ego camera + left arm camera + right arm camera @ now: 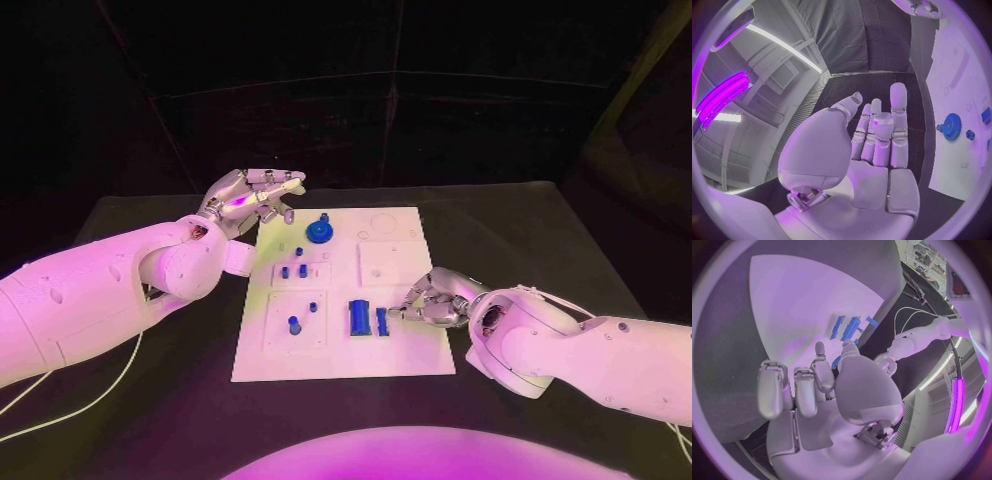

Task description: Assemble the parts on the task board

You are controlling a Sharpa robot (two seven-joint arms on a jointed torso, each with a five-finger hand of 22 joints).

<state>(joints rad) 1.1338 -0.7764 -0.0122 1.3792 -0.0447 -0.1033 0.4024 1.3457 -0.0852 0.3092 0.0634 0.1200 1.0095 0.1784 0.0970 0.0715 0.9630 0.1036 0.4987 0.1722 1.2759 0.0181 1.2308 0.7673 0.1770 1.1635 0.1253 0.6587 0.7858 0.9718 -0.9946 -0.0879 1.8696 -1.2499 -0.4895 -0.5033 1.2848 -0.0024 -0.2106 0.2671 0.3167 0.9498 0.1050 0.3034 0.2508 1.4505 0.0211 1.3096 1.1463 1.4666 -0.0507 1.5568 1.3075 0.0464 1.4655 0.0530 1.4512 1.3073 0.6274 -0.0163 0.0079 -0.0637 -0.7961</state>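
The white task board (397, 352) lies mid-table. On it are a blue gear (319, 232), small blue pegs (293, 270), a ribbed blue block (359, 317) and a narrow blue bar (382, 321). My right hand (433, 300) hovers well above the board's right edge, fingers curled beside the bar. In the right wrist view its thumb and a fingertip are in front of a small blue part (837, 361), with the block (851, 329) beyond. My left hand (253, 198) is raised over the board's far left corner, fingers apart and holding nothing. The left wrist view shows the gear (951, 126) past the straight fingers (879, 135).
Black table (548, 240) surrounds the board, with bare room on both sides. White cables (58, 400) trail off the table's left front. Two more small blue parts (294, 325) stand in the board's near left panel.
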